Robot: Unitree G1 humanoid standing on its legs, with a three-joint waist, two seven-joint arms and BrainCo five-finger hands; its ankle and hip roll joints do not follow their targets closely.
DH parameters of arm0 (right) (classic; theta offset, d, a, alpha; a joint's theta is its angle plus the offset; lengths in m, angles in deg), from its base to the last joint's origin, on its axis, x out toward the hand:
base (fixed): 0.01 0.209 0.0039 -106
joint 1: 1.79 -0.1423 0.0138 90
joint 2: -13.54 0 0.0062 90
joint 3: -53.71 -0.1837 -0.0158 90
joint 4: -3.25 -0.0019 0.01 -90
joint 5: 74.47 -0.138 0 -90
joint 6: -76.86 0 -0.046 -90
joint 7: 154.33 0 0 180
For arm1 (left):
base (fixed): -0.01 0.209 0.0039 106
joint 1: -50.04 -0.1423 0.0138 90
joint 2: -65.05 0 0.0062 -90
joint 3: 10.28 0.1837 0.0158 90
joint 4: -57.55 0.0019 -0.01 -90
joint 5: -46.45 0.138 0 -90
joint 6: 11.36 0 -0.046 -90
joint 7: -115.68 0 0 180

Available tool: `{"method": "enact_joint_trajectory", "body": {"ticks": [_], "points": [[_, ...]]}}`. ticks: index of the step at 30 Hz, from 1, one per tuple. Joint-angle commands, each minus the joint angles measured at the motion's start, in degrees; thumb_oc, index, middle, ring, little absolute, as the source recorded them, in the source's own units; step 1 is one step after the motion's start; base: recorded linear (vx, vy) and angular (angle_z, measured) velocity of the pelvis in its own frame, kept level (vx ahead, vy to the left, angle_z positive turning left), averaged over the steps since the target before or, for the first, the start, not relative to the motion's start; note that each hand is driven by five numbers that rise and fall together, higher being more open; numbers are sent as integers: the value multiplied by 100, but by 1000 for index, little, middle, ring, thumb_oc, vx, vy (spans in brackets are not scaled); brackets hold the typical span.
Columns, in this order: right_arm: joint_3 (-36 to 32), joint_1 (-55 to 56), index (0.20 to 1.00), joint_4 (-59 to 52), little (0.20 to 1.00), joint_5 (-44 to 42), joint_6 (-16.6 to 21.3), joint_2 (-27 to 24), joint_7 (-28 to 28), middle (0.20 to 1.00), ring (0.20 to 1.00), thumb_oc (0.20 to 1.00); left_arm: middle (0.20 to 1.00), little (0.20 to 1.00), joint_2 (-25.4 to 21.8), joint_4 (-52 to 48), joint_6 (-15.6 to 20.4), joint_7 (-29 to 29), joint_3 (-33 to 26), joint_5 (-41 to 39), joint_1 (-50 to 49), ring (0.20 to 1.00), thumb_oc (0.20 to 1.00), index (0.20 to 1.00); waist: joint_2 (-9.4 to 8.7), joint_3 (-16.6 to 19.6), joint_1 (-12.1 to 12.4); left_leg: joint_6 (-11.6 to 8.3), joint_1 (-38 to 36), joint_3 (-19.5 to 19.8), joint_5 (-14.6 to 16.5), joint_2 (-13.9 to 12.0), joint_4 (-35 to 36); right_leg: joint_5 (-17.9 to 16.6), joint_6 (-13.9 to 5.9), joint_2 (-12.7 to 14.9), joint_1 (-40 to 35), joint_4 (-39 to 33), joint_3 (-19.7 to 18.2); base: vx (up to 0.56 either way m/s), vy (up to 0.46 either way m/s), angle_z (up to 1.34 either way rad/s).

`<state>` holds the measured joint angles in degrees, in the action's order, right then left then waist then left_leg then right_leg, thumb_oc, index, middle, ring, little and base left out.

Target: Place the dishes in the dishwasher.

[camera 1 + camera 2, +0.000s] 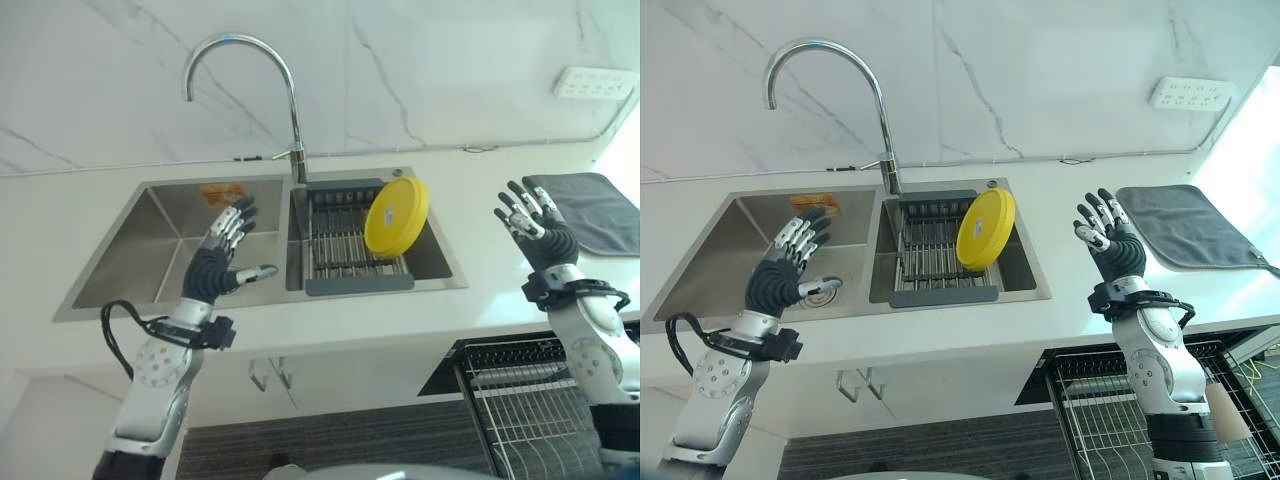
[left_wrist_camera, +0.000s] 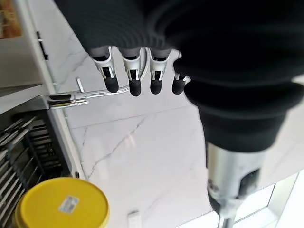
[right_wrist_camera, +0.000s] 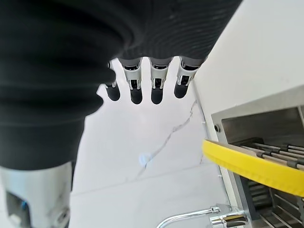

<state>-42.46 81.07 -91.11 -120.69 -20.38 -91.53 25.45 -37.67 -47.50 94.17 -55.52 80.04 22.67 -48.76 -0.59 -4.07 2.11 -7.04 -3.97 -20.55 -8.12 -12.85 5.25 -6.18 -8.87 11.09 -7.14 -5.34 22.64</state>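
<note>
The yellow plate (image 1: 396, 215) stands on edge in the rack (image 1: 345, 245) in the right sink basin, leaning right. My left hand (image 1: 222, 248) and right hand (image 1: 532, 226) hover spread, empty.

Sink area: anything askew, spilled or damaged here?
Nothing spilled or damaged. The yellow plate stands tilted on edge in the drying rack in the right basin, as expected. Both the left hand and right hand hover open, holding nothing.
</note>
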Motion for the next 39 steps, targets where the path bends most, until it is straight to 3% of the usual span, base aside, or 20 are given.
{"method": "enact_joint_trajectory", "body": {"ticks": [1,6,12,17,22,36,39], "points": [[-146,-822,1000,5,1000,-166,209,-39,-20,1000,1000,1000,1000,1000,-128,-200,862,437,-43,-335,483,1000,1000,1000,-28,-66,100,-83,-392,279,746,-54,-25,496,-16,73,-146,34,208,-6,-23,6],[60,-1155,1000,379,1000,-186,140,-32,86,1000,1000,1000,1000,1000,-186,-54,1004,170,46,-433,637,1000,1000,1000,-28,-77,160,-97,-404,322,728,-61,-25,498,-1,67,-189,34,241,23,-16,5],[108,-1474,1000,792,1000,-334,-38,-149,143,1000,1000,1000,1000,1000,-266,98,1036,396,78,-479,513,1000,1000,1000,-18,-61,261,-96,-388,388,736,-42,-25,504,20,66,-197,34,257,16,-8,3],[163,-1692,1000,1143,1000,-347,-98,-211,210,1000,1000,1000,1000,1000,-340,168,1513,1099,168,-800,312,1000,1000,1000,-7,-82,314,-106,-399,383,737,-36,-25,500,22,75,-212,34,276,17,-4,4],[258,-1874,1000,1601,1000,-455,-90,-255,242,1000,1000,1000,1000,1000,-427,349,1748,885,208,-1031,364,1000,1000,1000,3,-93,325,-107,-426,359,735,-40,-25,500,24,73,-225,34,264,0,0,0],[446,-2253,1000,2173,1000,-590,-382,-384,243,1000,1000,1000,1000,1000,-239,207,1535,382,209,-1137,658,1000,1000,1000,-58,-87,365,-119,-460,419,732,-37,-25,496,53,58,-267,34,298,0,0,0],[518,-2354,1000,2284,1000,-577,-428,-439,255,1000,1000,1000,1000,1000,-245,231,1280,112,273,-1049,743,1000,1000,1000,-63,-92,368,-128,-460,420,727,-39,-25,495,47,62,-273,34,318,0,0,0]]}}
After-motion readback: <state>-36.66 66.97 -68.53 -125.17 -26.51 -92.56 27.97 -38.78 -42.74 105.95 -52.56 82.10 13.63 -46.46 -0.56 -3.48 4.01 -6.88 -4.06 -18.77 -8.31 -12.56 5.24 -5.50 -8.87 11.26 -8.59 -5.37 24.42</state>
